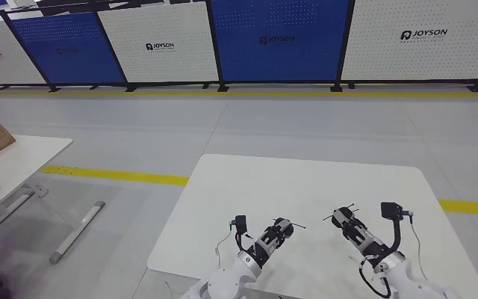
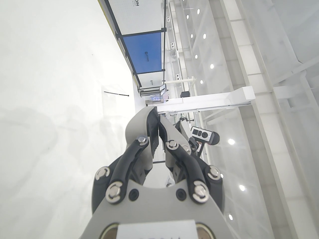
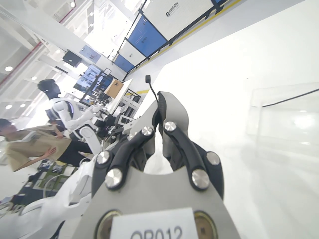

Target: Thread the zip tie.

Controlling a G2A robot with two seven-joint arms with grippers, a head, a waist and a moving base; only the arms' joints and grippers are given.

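Above the table, my right gripper is clamped on a zip tie, head free; left gripper closed, seemingly empty. Threading looks not yet done.

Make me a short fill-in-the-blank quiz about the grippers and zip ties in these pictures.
1. The right gripper is ____ on a zip tie.
2. A second zip tie lies loose on the ____ table.
3. Both zip ties are ____ in colour.
Missing words: shut; white; black.
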